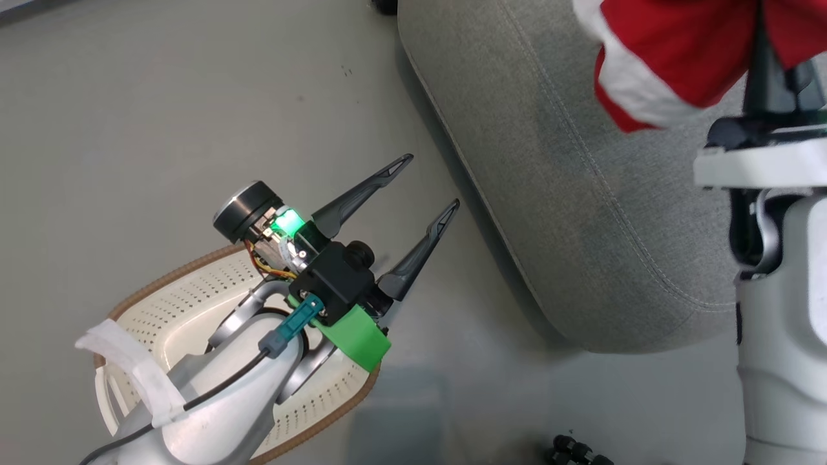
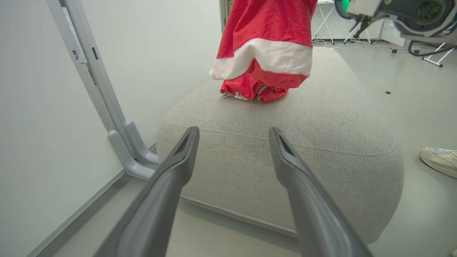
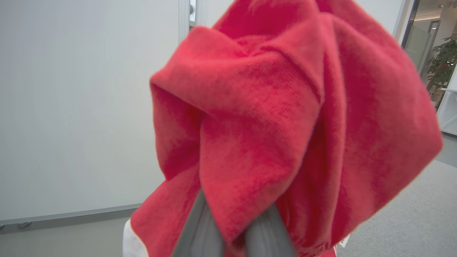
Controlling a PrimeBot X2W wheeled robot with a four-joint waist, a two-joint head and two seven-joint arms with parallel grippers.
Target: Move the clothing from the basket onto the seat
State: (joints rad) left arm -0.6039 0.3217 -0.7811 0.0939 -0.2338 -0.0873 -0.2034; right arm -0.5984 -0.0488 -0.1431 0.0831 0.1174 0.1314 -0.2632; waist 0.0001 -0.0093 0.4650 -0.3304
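Observation:
A red garment with a white band (image 1: 672, 58) hangs from my right gripper (image 1: 765, 71) above the grey seat (image 1: 568, 194). In the right wrist view, the right gripper (image 3: 234, 228) is shut on bunched red fabric (image 3: 285, 125). In the left wrist view the hanging garment (image 2: 271, 35) dangles over the red striped garment (image 2: 253, 91), which lies crumpled on the seat (image 2: 285, 142). My left gripper (image 1: 433, 179) is open and holds nothing, above the floor between basket and seat; its open fingers (image 2: 234, 132) point at the seat's near end. The cream basket (image 1: 161, 281) sits partly hidden under my left arm.
A grey metal frame leg (image 2: 121, 142) stands against the white wall left of the seat. A person's pale shoe (image 2: 439, 160) rests on the floor to the seat's right. Small black wheels (image 1: 575, 452) show at the head view's bottom edge.

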